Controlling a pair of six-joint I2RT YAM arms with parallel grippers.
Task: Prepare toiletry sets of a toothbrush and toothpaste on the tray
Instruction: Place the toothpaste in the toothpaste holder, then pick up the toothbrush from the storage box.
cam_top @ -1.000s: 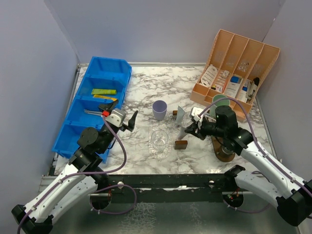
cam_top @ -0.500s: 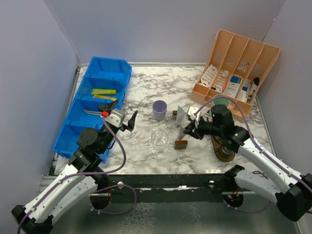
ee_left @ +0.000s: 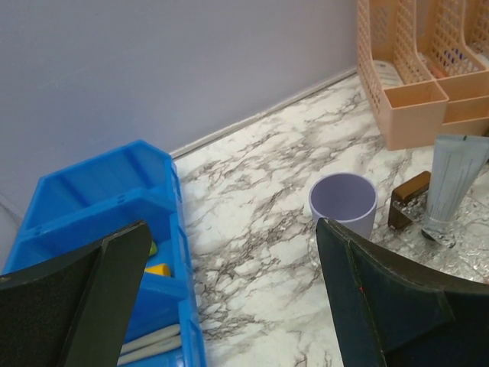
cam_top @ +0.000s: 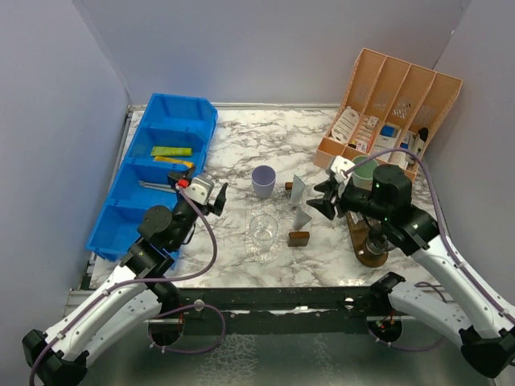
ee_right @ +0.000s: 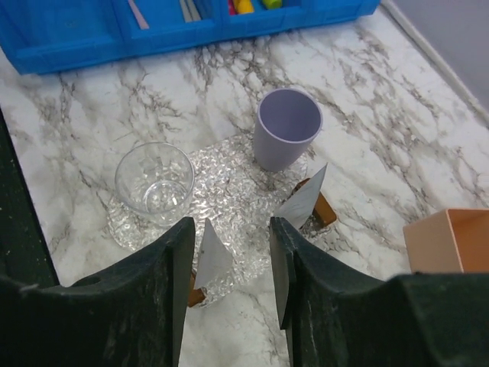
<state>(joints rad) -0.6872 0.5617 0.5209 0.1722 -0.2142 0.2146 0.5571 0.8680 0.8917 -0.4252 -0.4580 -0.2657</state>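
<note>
Toothbrushes (cam_top: 153, 185), thin and pale, lie in a blue plastic bin (cam_top: 119, 181) well left of the clear, bumpy-surfaced tray (ee_right: 233, 187). A yellow-green tube (cam_top: 171, 150) lies in a compartment farther back in that bin. Between bin and tray the left gripper (ee_left: 229, 225) hangs above the marble table (cam_top: 241, 141), its jaws spread wide with nothing between them.

A lilac plastic cup (cam_top: 263, 181) stands upright and empty at the tray's far edge. A clear glass-like cup (cam_top: 263, 228), also empty, stands on the tray's near left part. Two grey tubes in small brown wooden holders stand on the tray's right side.

Over the tray's right edge the right gripper (ee_right: 229, 229) hovers, its jaws only a little apart and gripping nothing. Just right of the tray a mint green cup (cam_top: 364, 166) shows partly behind that arm. Nearer the arms' bases a smoky dark cup (cam_top: 372, 251) sits half hidden under it. Well right of the tray, toward the back wall, a peach slotted plastic organizer (cam_top: 394, 96) holds small white and blue packets.
</note>
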